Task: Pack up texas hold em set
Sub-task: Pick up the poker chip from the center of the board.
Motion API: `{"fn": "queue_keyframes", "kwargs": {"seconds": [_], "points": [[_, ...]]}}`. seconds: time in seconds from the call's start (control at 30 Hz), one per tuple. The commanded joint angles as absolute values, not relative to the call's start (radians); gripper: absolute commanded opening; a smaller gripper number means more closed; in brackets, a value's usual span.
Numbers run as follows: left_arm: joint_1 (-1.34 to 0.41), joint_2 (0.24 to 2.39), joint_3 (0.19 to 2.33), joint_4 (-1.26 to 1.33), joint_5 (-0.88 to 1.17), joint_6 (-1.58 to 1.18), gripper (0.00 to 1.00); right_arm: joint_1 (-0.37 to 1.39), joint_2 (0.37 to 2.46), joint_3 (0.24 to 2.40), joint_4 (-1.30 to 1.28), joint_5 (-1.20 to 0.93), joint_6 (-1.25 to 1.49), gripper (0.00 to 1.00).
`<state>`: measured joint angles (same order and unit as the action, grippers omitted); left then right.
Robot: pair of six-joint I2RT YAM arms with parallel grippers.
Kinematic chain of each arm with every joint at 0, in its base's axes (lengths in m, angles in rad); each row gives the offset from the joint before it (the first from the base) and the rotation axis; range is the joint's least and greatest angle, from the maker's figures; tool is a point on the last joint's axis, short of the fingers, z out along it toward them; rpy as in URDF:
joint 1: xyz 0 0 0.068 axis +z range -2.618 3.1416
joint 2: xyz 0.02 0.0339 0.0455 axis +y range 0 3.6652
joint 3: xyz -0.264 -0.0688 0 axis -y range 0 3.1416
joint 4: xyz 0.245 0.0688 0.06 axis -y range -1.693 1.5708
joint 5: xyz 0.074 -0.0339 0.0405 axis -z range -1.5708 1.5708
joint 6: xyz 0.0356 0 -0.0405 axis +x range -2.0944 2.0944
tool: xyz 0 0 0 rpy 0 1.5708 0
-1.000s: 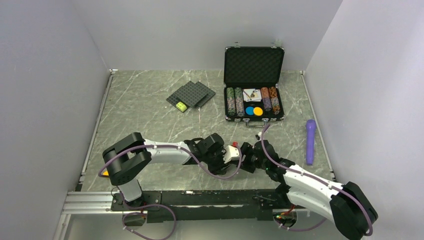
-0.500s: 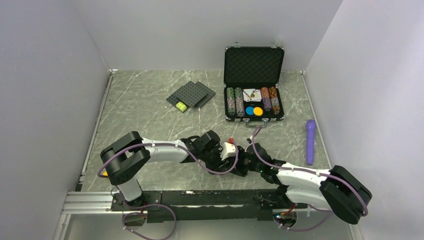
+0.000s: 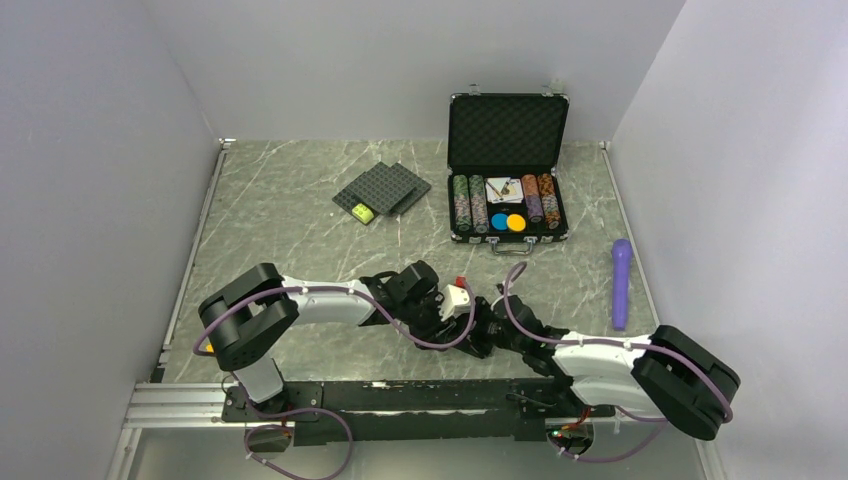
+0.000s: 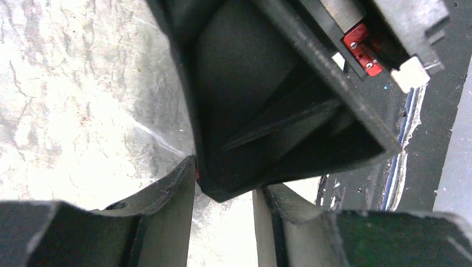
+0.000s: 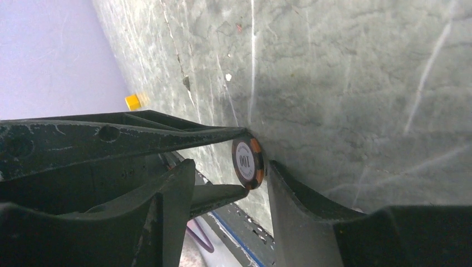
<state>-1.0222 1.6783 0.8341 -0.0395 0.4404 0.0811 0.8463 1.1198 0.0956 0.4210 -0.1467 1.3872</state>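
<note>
The black silver-edged briefcase [image 3: 508,130] stands open at the back right, with rows of chips [image 3: 468,203], cards [image 3: 503,188] and a blue and an orange disc [image 3: 507,222] in its tray. Near the front middle the two grippers meet tip to tip. My left gripper [image 3: 470,315] [image 4: 225,183] is shut on a brown-and-orange "100" chip [image 5: 248,163], pinched by its rim between two fingertips [image 5: 167,133]. My right gripper [image 3: 482,325] [image 5: 229,165] is open, its jaws on either side of that chip's faces. In the left wrist view the right gripper's body hides the chip.
Dark grey studded plates [image 3: 382,188] with a yellow-green brick [image 3: 362,212] lie at the back middle. A purple cylinder [image 3: 621,282] lies near the right wall. The black mounting rail [image 3: 400,400] runs along the near edge, close in front of the grippers.
The right arm has folded lower and reached left, bringing its jaws around the chip and narrowing them. The left gripper has shifted slightly left, still shut.
</note>
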Motion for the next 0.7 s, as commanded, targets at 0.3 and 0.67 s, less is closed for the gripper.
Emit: {"fn": "queue_keyframes", "kwargs": {"seconds": [0.3, 0.67], "points": [[-1.013, 1.690, 0.782, -0.077, 0.429, 0.031, 0.22, 0.867, 1.121, 0.027, 0.399, -0.144, 1.441, 0.50], [-1.009, 1.689, 0.776, -0.058, 0.448, 0.012, 0.21, 0.882, 1.169, 0.004, 0.523, -0.123, 1.485, 0.42]]}}
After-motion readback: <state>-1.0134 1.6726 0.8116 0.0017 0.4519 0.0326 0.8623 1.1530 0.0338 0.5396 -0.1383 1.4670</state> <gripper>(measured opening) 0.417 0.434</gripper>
